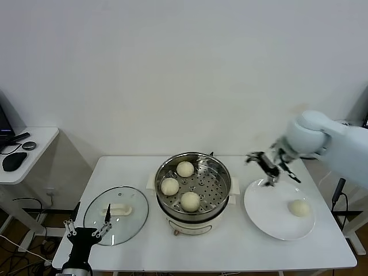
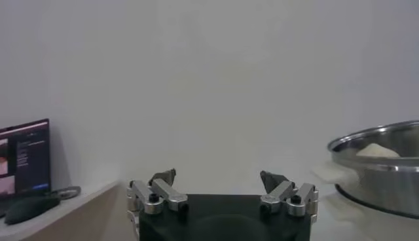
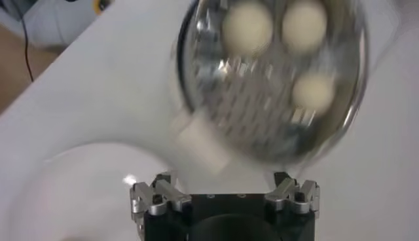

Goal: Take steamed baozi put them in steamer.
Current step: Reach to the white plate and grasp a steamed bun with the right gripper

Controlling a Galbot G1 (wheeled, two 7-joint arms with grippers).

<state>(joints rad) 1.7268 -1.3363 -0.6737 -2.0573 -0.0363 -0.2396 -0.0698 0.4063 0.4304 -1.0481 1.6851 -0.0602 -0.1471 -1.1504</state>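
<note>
The steamer (image 1: 222, 179) stands at the table's middle with three baozi on its perforated tray, one at the back (image 1: 185, 168), one at the left (image 1: 169, 186) and one at the front (image 1: 190, 200). A fourth baozi (image 1: 299, 207) lies on the white plate (image 1: 265, 214) to the right. My right gripper (image 1: 265, 169) is open and empty, in the air over the plate's far left rim, between steamer and plate. In its wrist view (image 3: 224, 190) the steamer (image 3: 262, 124) and its baozi (image 3: 247, 27) lie ahead. My left gripper (image 1: 87, 227) is parked open at the table's front left corner (image 2: 220, 183).
The glass lid (image 1: 130, 223) with a white handle lies flat left of the steamer. A side desk (image 1: 34, 144) with a mouse stands farther left, and a laptop (image 2: 23, 164) shows there. The steamer's rim (image 2: 380, 164) shows in the left wrist view.
</note>
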